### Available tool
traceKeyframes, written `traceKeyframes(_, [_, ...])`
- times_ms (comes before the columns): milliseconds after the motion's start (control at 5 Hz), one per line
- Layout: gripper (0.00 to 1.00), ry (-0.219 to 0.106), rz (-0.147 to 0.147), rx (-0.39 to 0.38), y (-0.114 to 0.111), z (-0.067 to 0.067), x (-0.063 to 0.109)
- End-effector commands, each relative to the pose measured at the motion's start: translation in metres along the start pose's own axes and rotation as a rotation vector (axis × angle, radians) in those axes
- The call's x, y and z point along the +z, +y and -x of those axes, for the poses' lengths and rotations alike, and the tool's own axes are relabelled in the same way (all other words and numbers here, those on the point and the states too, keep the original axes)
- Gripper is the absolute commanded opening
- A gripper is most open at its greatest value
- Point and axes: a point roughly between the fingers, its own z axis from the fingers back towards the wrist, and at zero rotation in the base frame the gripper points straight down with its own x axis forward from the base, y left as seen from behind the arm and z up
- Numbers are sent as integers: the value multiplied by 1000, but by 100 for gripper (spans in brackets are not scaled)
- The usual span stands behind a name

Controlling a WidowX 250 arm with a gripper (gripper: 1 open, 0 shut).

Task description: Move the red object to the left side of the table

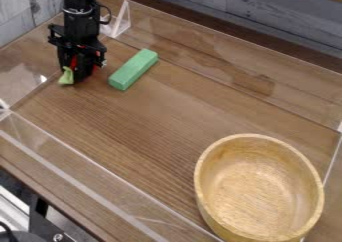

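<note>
Wooden bowl [259, 191] is seen nearest, at the front right of the table [201, 106]; no labels or writing can be read anywhere. Further back, a flat green block [132, 69] is laid diagonally. Just left of it, the gripper [76, 74] is pointed straight down, jaws clenched on the red object [78, 70], low over the tabletop's left side. Its light green stem end [63, 76] is pointed left; its long axis cannot be judged, being mostly hidden by the fingers.
</note>
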Motion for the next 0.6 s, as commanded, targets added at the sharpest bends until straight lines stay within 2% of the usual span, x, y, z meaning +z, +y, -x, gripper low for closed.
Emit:
traceKeyframes(0, [0, -26, -6, 4, 2, -8, 6])
traceKeyframes(400, [0, -12, 14, 7, -1, -9, 5])
